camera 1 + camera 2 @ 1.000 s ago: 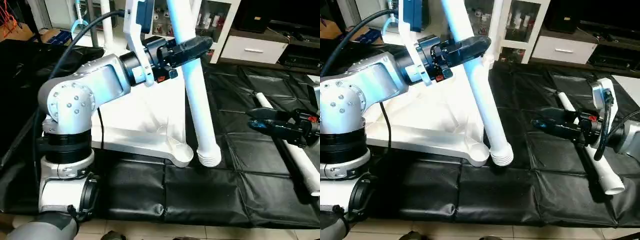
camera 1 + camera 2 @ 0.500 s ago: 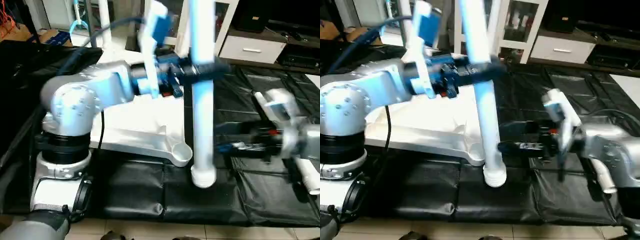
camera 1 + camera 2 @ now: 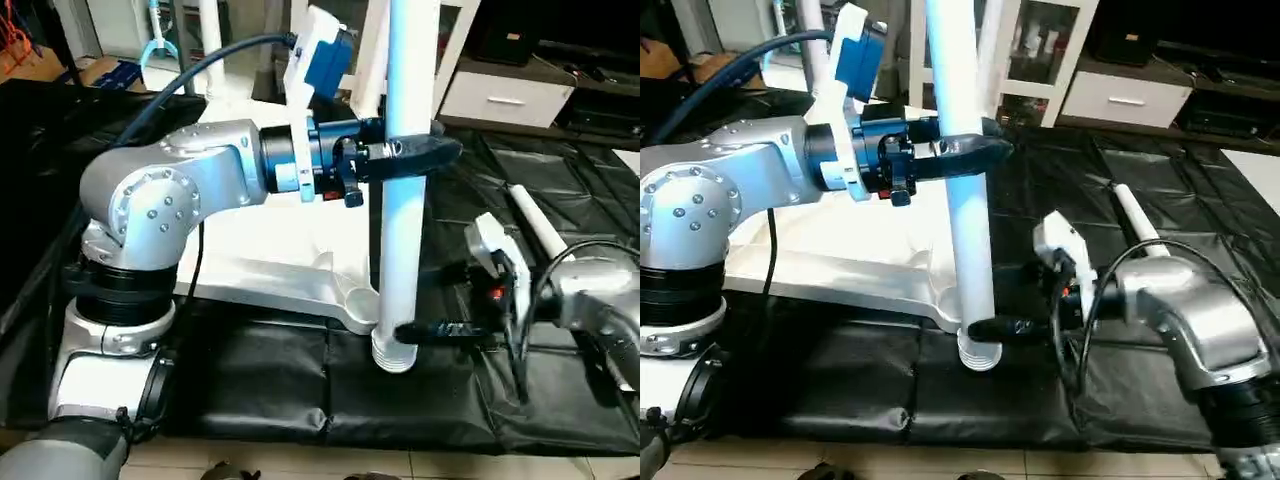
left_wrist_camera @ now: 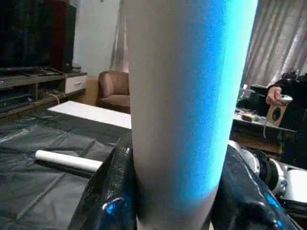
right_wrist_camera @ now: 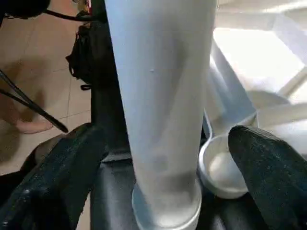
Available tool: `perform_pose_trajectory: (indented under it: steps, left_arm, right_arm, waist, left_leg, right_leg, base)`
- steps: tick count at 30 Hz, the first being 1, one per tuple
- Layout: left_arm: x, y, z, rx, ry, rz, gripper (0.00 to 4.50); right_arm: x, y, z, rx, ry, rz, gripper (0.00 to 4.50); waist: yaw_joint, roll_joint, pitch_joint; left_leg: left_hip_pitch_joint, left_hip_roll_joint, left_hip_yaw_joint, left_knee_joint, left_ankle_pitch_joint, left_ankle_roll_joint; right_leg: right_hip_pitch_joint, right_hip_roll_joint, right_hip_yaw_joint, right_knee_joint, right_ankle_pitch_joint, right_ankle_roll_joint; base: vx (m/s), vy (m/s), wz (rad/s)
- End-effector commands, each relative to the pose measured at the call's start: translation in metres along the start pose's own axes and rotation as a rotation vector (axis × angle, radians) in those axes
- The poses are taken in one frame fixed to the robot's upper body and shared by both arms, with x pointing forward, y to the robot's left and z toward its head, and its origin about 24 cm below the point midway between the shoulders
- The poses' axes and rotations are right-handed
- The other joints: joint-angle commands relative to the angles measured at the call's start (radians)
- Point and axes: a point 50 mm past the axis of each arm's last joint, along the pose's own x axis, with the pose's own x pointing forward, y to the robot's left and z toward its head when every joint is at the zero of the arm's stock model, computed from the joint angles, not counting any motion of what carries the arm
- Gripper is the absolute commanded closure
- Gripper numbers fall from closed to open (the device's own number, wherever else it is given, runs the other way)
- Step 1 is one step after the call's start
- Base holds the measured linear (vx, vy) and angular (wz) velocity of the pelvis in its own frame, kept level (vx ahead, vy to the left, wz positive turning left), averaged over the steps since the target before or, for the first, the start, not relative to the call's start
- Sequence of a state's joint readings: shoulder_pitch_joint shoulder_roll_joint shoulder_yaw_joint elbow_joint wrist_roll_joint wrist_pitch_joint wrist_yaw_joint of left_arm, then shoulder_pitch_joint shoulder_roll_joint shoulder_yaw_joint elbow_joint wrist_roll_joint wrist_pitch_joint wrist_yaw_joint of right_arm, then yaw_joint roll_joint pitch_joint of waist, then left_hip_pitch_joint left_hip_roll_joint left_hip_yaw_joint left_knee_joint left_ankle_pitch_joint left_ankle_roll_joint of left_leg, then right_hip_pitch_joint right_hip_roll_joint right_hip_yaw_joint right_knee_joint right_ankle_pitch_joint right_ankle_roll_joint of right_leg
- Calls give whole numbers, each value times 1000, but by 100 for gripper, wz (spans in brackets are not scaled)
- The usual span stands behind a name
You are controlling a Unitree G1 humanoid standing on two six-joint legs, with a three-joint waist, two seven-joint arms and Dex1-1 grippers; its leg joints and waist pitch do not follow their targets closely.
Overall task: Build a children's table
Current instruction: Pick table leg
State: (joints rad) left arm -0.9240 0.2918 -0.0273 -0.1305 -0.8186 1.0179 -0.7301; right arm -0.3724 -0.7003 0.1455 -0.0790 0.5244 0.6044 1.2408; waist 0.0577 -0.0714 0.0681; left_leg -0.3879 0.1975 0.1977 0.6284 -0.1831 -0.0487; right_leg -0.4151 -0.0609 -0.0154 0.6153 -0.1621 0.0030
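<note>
Black-covered surface (image 3: 400,400); left gripper (image 3: 420,152) clamped on upright leg (image 3: 400,250), right gripper (image 3: 990,328) wide open around it.

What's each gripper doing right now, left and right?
Left gripper: closed on the upright white leg.
Right gripper: open, jaws either side of that leg's lower end, not clamped.

Leg cut off, tabletop half hidden
The upright leg (image 3: 402,200) leaves the frame at 12 o'clock; the left arm (image 3: 170,195) covers much of the tabletop (image 3: 300,270) at 9 o'clock
</note>
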Motion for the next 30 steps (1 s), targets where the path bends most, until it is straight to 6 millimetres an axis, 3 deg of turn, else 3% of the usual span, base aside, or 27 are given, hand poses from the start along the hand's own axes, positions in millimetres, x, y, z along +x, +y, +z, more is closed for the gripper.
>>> perform_pose_trajectory:
  steps: [1, 3, 10, 11, 15, 16, 26, 30]
  left_arm:
    - [5, -3, 7, 33, 0, -24, 289]
    - [5, -3, 7, 32, 2, -28, 289]
    - [6, -4, 5, 29, 9, -47, 289]
    - [7, -5, 5, 28, 11, -50, 289]
    - [9, -7, 2, 21, 16, -63, 289]
    - [9, -8, 2, 20, 18, -67, 289]
    - [10, -8, 1, 17, 25, -76, 289]
    - [10, -9, 2, 16, 25, -84, 289]
  right_arm:
    - [-1, 0, 0, -34, 0, -21, 0]
    - [1, 0, 1, -39, -18, -12, 0]
    - [6, 1, 1, -55, -28, 10, 0]
    - [7, 2, 1, -53, -34, 18, 28]
    - [8, 3, 0, -65, -36, 34, 40]
    - [9, 3, 0, -77, -34, 33, 66]
    - [8, 8, -7, -91, 8, 69, 154]
    - [6, 9, -12, -86, 29, 80, 166]
  waist:
    - [-2, -2, -73]
    - [-2, 2, -74]
    - [-2, -1, -75]
    - [-2, 0, -75]
    - [-2, -1, -76]
    - [-2, 0, -76]
    - [-1, -1, -75]
    - [-2, -1, -74]
  left_leg:
    - [24, 28, -15, -71, -190, -14]
    - [25, 29, -16, -71, -193, -15]
    - [24, 28, -15, -71, -187, -12]
    - [24, 28, -15, -71, -184, -10]
    - [24, 28, -14, -69, -180, -6]
    - [24, 29, -14, -70, -176, -5]
    - [25, 29, -14, -70, -186, -4]
    - [23, 28, -15, -70, -189, -4]
  right_leg:
    - [41, -53, 22, -72, -324, -170]
    - [41, -54, 22, -72, -322, -172]
    - [43, -53, 22, -70, -300, -180]
    - [44, -53, 22, -70, -293, -181]
    - [44, -54, 22, -69, -284, -185]
    - [43, -53, 22, -68, -278, -188]
    - [44, -53, 23, -70, -293, -183]
    - [44, -53, 22, -71, -303, -181]
  base:
    - [0, 0, 0]
    - [0, 0, 0]
    - [0, 0, 0]
    - [0, 0, 0]
    - [0, 0, 0]
    - [0, 0, 0]
    - [0, 0, 0]
    - [0, 0, 0]
